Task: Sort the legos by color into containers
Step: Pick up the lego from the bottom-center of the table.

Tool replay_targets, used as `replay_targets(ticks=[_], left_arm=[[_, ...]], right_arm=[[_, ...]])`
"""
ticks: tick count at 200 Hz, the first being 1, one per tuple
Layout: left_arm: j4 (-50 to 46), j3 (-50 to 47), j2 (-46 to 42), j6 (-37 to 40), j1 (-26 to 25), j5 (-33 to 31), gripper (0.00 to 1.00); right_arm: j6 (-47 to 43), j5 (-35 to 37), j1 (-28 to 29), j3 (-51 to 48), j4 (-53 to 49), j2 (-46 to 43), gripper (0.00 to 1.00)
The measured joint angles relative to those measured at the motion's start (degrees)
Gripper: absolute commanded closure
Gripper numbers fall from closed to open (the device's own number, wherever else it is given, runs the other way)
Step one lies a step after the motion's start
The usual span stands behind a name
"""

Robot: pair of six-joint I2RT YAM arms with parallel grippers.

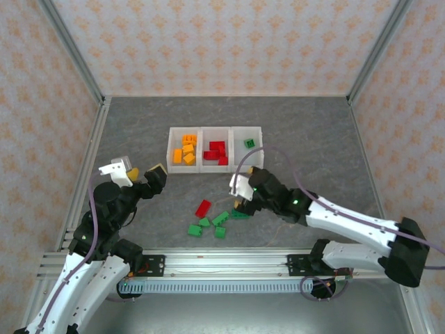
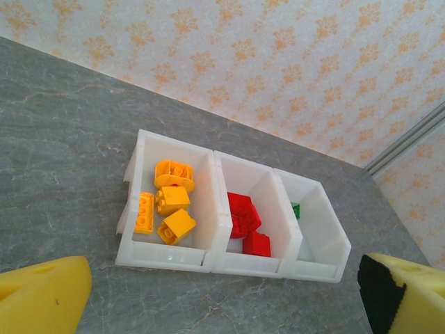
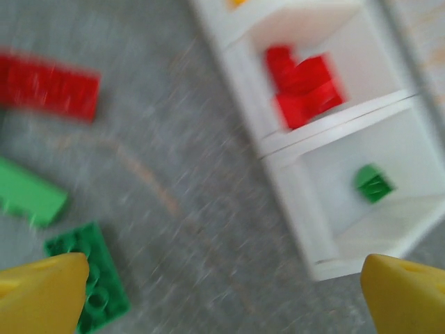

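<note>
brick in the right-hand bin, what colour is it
Green: the brick shows best in the top view.

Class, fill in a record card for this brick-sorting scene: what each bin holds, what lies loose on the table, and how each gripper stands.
left bin: orange-yellow bricks
middle bin: red bricks
right bin: one green brick
loose on table: one red brick, about five green bricks
left gripper: open, holding nothing
right gripper: open, holding nothing, near the loose green bricks
</note>
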Motion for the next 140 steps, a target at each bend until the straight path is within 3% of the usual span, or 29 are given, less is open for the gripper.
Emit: replay_targets(ticks=[54,140], left_arm=[[0.3,0.0,2.6,0.0,1.5,1.2,0.00],[0.4,0.0,4.6,1.2,2.3,3.4,0.00]], right_arm=[[-11.3,-4.7,-0.2,-1.6,0.3,10.9,0.04],[-16.3,-13.7,-3.5,-0.4,2.8,20.3,0.14]])
